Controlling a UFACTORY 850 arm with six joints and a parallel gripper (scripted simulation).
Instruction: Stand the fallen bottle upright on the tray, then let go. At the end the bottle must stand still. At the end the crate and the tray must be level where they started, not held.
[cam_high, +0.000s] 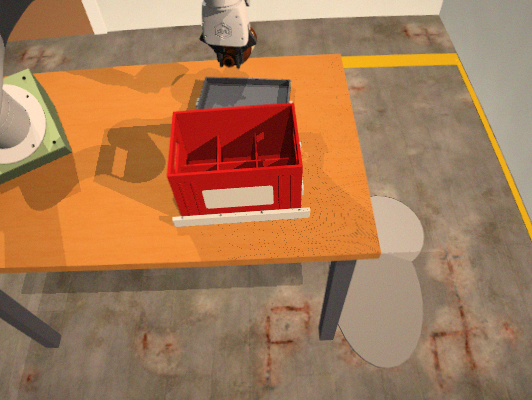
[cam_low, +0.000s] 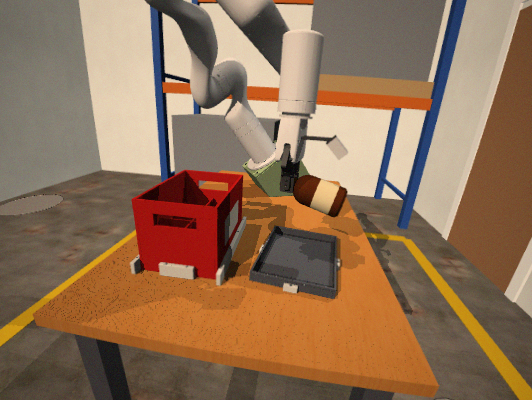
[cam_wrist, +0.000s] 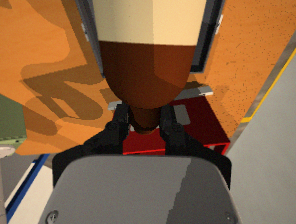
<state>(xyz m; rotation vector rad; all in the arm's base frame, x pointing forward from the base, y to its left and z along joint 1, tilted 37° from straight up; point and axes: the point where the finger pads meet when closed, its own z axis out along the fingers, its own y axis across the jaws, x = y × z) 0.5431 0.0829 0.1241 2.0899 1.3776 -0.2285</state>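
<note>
My gripper (cam_low: 287, 177) is shut on the neck of the brown bottle (cam_low: 320, 195), which has a cream label. It holds the bottle in the air, nearly on its side, above the far end of the grey tray (cam_low: 297, 262). In the wrist view the black fingers clamp the bottle's neck and the bottle's body (cam_wrist: 147, 55) fills the upper middle. In the top view the gripper (cam_high: 230, 57) hangs over the table's far edge, just behind the tray (cam_high: 245, 93), and only a bit of the bottle shows.
A red crate (cam_high: 235, 157) with inner dividers stands on the orange table in front of the tray, held by white stops (cam_high: 241, 217). The arm's green base (cam_high: 25, 125) is at the table's left. A blue and orange shelf rack (cam_low: 420, 100) stands behind.
</note>
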